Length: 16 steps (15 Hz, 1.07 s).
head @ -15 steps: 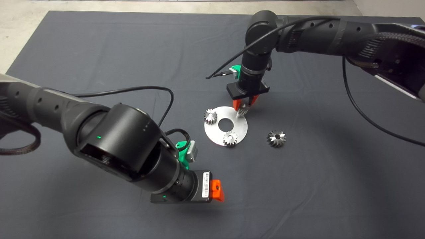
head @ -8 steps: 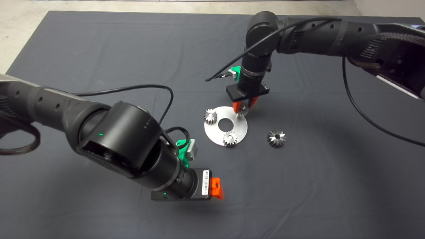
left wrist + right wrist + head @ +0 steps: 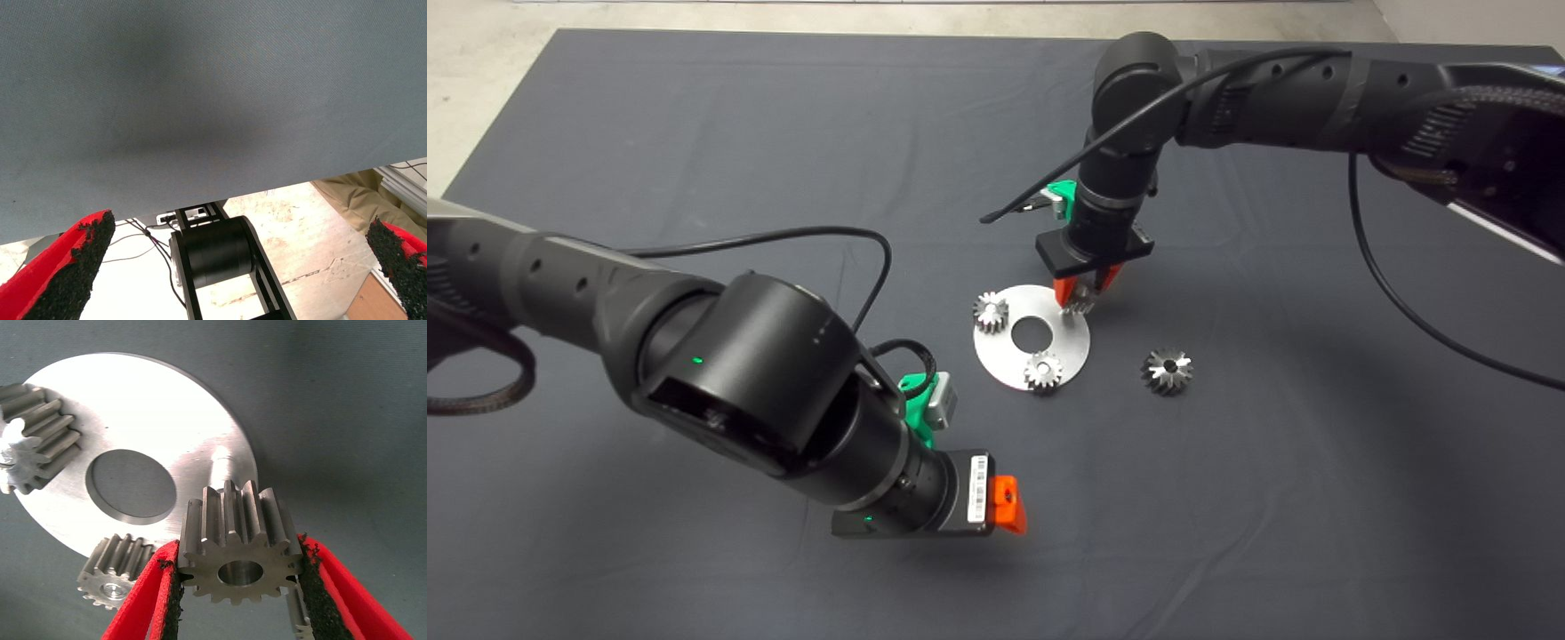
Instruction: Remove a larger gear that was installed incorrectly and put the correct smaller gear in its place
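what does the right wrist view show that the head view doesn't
Only the right wrist view shows the bare peg on the round plate, just past the smaller gear clamped between the right pincer pads. Only the head view shows the whole larger gear lying on the mat off the plate, and the left pincer hanging idle nearer the camera. Both show the plate's two other small gears.
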Tool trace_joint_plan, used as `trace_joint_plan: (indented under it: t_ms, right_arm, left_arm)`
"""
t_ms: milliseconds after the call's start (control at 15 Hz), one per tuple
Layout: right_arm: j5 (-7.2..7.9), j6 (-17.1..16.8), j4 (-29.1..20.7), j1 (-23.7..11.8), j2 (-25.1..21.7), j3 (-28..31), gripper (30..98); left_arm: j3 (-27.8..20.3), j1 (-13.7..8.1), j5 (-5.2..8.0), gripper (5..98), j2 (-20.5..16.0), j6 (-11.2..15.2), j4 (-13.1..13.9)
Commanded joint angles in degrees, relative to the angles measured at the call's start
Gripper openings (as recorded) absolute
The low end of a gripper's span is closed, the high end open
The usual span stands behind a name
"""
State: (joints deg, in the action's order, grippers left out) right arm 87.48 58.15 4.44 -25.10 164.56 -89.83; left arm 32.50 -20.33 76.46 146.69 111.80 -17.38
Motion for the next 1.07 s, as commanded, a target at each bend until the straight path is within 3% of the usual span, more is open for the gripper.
trace_joint_plan:
  t_ms: [0,1000]
  right_arm:
    - [7.35,-0.84,-0.92,-1.59,-0.07,-2.26,41.6]
    - [7.35,0.03,-1.1,-1.49,1.38,-0.86,41.6]
  left_arm:
    - [-0.17,-0.94,-0.17,97.9,0.05,0.0,0.51]
    - [-0.31,-0.94,-0.08,97.8,-0.12,0.0,0.51]
